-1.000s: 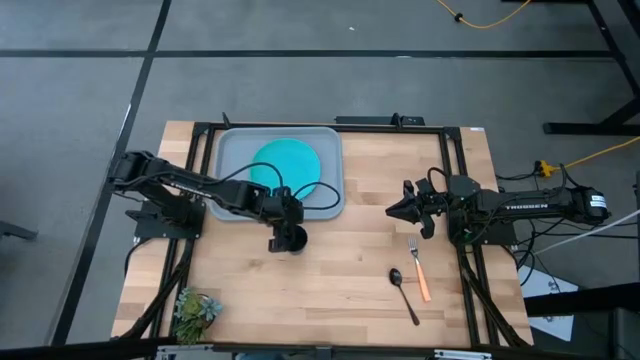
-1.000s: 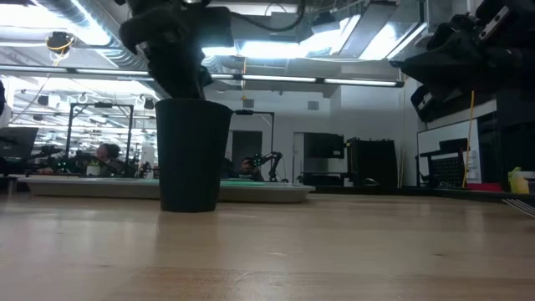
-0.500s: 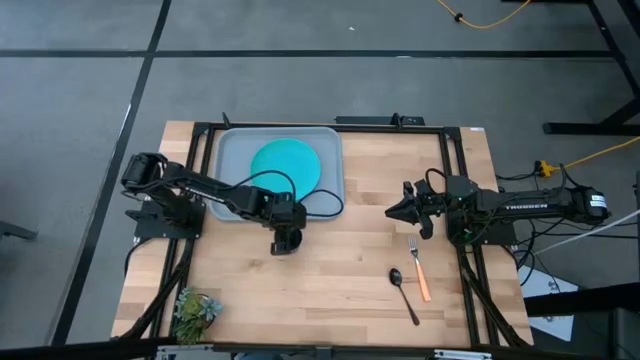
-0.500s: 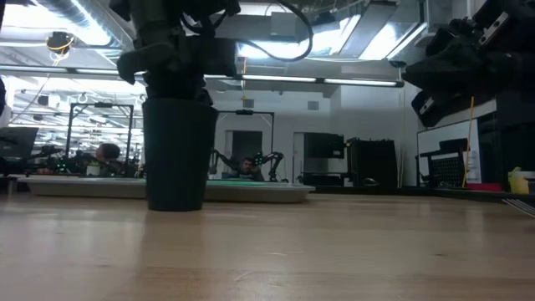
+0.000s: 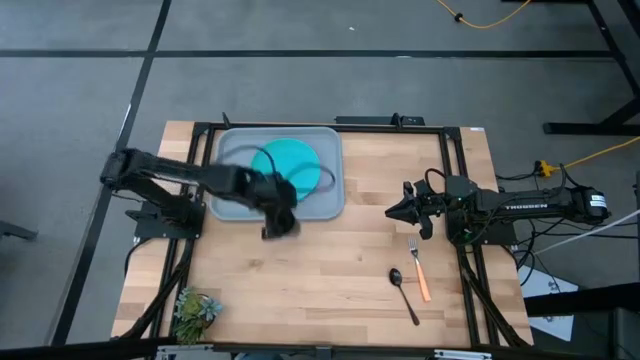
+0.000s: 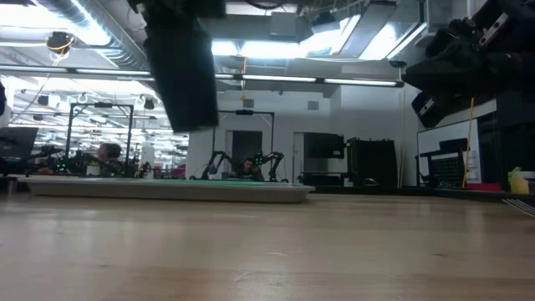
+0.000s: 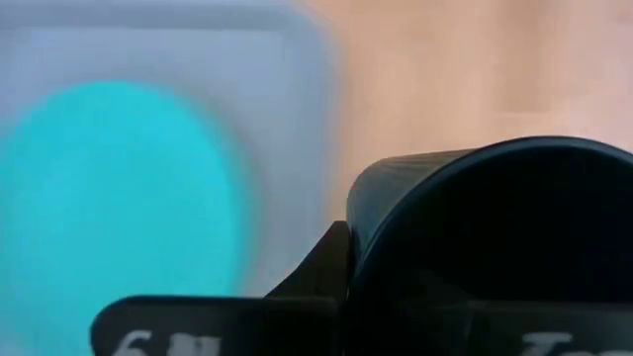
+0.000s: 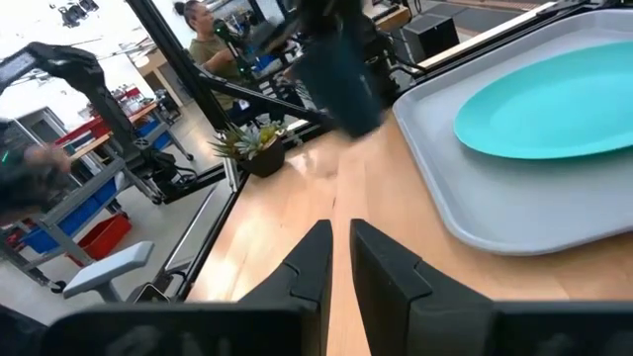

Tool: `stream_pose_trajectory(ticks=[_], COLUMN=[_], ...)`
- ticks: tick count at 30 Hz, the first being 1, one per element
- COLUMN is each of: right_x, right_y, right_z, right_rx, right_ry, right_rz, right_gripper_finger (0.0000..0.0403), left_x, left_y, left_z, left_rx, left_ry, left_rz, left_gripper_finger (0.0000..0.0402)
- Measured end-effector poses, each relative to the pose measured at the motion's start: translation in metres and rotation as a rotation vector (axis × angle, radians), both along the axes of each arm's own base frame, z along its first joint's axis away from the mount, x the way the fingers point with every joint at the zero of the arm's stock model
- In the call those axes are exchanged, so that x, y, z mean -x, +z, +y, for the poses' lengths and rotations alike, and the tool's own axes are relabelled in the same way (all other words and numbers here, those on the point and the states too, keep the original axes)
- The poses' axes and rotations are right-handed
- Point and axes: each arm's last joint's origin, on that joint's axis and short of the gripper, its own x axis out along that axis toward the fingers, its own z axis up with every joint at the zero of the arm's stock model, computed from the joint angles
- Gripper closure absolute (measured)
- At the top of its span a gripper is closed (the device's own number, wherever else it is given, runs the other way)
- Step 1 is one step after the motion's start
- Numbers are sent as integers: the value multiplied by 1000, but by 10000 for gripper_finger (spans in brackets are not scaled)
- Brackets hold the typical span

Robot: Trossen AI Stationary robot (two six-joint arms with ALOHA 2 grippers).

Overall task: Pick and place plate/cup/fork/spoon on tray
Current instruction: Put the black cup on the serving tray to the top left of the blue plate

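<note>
A pale wooden desk point(image 5: 330, 260) stands on grey floor, a workshop behind. The tray point(image 5: 226, 150) holds the plate point(image 5: 290, 160). The left gripper point(image 5: 275, 215) grips the cup point(image 6: 185, 75), lifted beside the tray. The right gripper point(image 5: 393, 211), narrow, hangs near the fork point(image 5: 419, 268) and spoon point(image 5: 403, 293).

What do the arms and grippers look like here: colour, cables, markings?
Both arms are dark, nearly black. The left arm has a black cable looping over the tray. The right arm carries white lettering along its forearm. The right gripper has two dark, angular, blocky fingers. The left gripper shows blurred.
</note>
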Motion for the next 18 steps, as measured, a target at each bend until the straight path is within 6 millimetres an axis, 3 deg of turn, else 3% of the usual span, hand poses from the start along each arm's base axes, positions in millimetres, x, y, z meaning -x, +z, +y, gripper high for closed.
stream_pose_trajectory(ticks=[4, 9, 13, 18], right_x=[0, 0, 0, 0], right_y=[0, 1, 3, 3], right_z=[0, 0, 0, 0], right_rx=[1, 23, 23, 23], right_ry=[-8, -7, -11, -11], right_rz=[-1, -17, -32, -35], right_gripper_finger=[357, 357, 357, 357], left_x=[43, 85, 106, 122], left_y=[25, 33, 21, -15], left_z=[47, 109, 158, 204], left_rx=[-78, -65, -78, 47], left_ry=[284, 645, 819, 888], left_rz=[66, 23, 64, 137], left_gripper_finger=[400, 401, 401, 401])
